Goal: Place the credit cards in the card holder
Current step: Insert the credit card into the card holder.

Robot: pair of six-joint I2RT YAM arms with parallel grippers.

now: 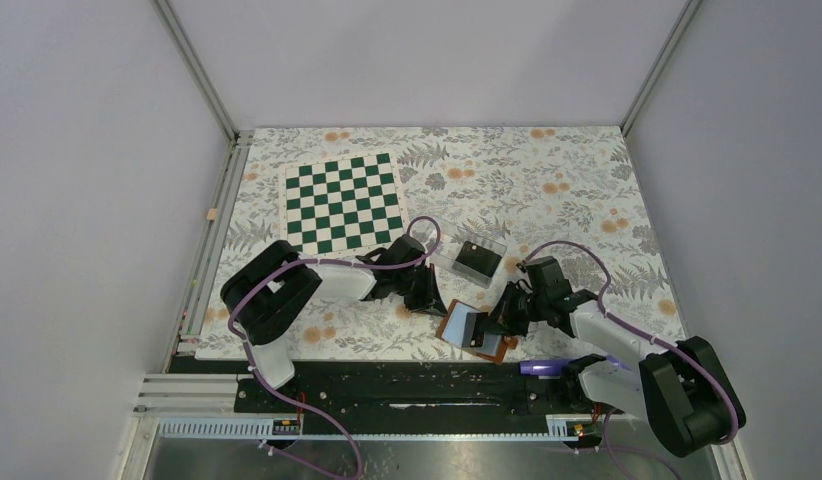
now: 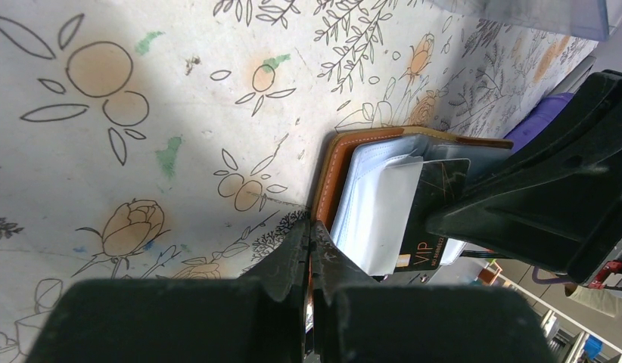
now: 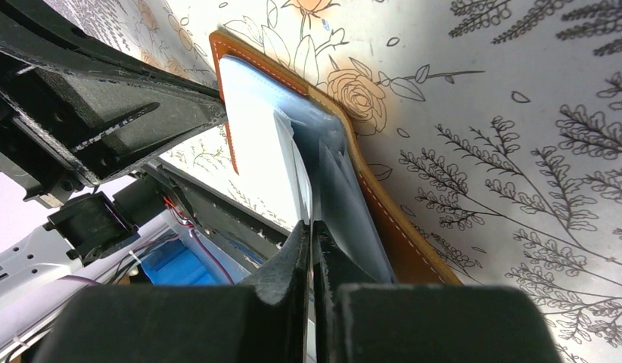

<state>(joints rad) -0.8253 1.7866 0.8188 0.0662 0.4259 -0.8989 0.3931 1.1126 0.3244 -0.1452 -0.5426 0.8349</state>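
Top view: the card holder (image 1: 462,326) lies open on the floral table (image 1: 547,190) near its front edge, between the two arms. It has a brown leather outer and pale blue-grey sleeves facing up. The left gripper (image 1: 430,300) is at its left edge and the right gripper (image 1: 499,325) at its right. Just behind stands a clear plastic box (image 1: 449,252) with a second card (image 1: 477,261), black, inside. A chessboard (image 1: 342,203) lies further back on the left.

Left wrist view: the left fingers are pressed together on the holder's stitched brown rim. A black credit card (image 2: 436,198), marbled with gold "VIP" lettering, lies across the sleeves. Its far end runs under the right gripper's fingers, which clamp it.

Right wrist view: the right fingers are closed tight. The card itself cannot be made out between them. The holder's sleeves fan open just ahead.
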